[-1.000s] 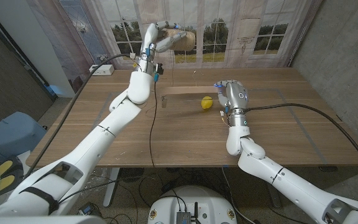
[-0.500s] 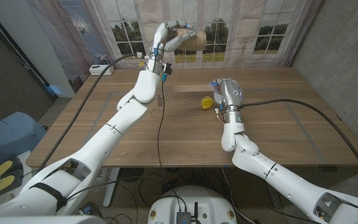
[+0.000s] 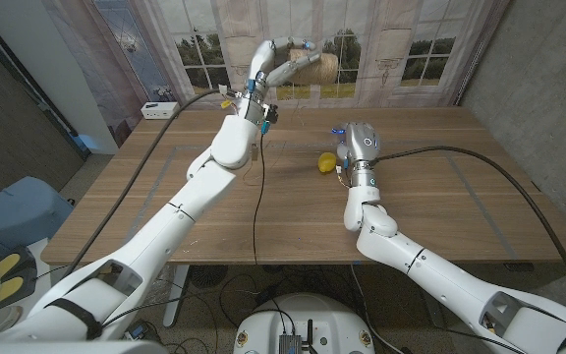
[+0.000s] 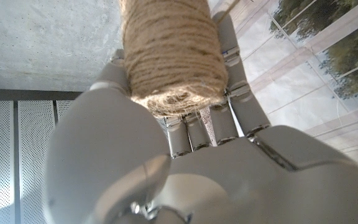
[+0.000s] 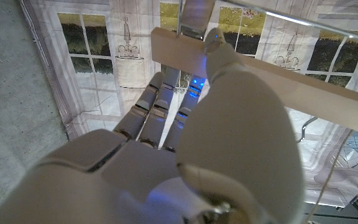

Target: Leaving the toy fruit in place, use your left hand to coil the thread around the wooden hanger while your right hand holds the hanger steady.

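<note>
The left hand [image 3: 281, 65] is raised high above the worktop's [image 3: 165, 197] far edge, its fingers [image 4: 235, 93] wrapped around a spool of brown thread [image 4: 169, 53]. The right hand [image 3: 359, 146] stands near the middle of the worktop, fingers closed on the wooden hanger [image 5: 303, 81], whose pale bar crosses the right wrist view. The yellow toy fruit [image 3: 327, 162] lies on the worktop just beside the right hand, on its left.

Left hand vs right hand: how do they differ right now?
The left hand is raised high toward the backdrop, gripping a spool of twine; the right hand sits low by the table near the yellow toy fruit, holding the wooden hanger. Both are closed on something.
</note>
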Robot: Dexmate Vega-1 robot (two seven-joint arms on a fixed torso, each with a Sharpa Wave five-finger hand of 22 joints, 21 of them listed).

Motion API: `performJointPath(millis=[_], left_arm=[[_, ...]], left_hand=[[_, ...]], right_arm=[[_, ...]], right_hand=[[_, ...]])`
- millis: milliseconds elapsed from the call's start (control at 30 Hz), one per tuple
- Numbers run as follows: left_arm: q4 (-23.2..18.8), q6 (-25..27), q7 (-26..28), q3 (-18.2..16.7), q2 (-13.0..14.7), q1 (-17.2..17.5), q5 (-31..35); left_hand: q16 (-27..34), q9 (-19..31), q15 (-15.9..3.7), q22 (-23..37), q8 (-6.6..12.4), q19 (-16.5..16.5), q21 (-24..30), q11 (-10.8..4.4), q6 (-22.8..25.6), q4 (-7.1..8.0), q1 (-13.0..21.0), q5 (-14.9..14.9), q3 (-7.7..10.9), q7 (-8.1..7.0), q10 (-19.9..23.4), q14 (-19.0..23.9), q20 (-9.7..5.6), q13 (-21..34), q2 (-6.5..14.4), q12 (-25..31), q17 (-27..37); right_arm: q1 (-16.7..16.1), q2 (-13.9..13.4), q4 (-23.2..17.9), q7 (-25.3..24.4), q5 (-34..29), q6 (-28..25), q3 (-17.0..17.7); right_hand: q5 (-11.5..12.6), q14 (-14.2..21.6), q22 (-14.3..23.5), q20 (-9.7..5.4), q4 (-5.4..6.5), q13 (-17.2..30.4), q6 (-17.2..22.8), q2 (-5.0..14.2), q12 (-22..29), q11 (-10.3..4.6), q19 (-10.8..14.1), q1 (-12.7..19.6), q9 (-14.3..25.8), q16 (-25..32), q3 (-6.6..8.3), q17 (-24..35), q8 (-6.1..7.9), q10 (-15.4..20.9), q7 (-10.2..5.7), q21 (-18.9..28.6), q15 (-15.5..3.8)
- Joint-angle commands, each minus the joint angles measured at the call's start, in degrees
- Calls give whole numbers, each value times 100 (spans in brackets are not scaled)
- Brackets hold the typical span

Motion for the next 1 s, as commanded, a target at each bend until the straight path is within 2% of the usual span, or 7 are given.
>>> performJointPath(millis=[33, 500, 767, 1000], left_arm=[[-584, 304, -660, 3, 241, 387, -872], [-1082, 802, -1227, 3, 635, 854, -1909], [-1296, 1114, -1129, -80, 846, 1182, -2231], [-1470, 1252, -841, -183, 977, 1527, -2331]], left_hand=[[-12, 16, -1506, 12, -22, -152, 56, -80, 2, -49, 1153, -9, 84, -6, 56, 1259, -429, 1083, 1231, 193, 16], [-74, 44, -1507, 7, -57, -139, 93, -81, 2, -53, 1106, -16, 155, 7, 59, 1309, -448, 1068, 1220, 191, 1], [-102, 57, -1507, 5, -72, -139, 109, -80, 13, -58, 1084, -18, 192, 0, 54, 1327, -448, 1074, 1210, 196, 5], [-128, 62, -1507, 3, -90, -133, 129, -81, 33, -63, 1061, -21, 231, 7, 73, 1348, -450, 1056, 1200, 195, 12]], right_arm=[[243, 323, 204, -98, 281, -564, 39], [378, 632, 355, -741, 755, -556, 284], [413, 713, 402, -1121, 954, -472, 427], [400, 752, 393, -1433, 1111, -399, 589]], right_hand=[[8, 510, -1, 61, -1, 458, 397, 311, 815, -8, 36, 368, 6, 11, 54, 6, 27, 719, 376, 37, -1276], [-29, 607, 2, 101, -24, 436, 437, 266, 831, 8, 62, 405, -19, -3, 92, 51, 3, 771, 420, 65, -1228], [-41, 604, 3, 117, -20, 424, 433, 260, 827, 19, 61, 408, -26, -13, 103, 81, -14, 773, 429, 72, -1217], [-49, 611, 4, 122, -17, 431, 438, 254, 833, 25, 54, 410, -31, -28, 116, 96, -27, 771, 429, 76, -1214]])
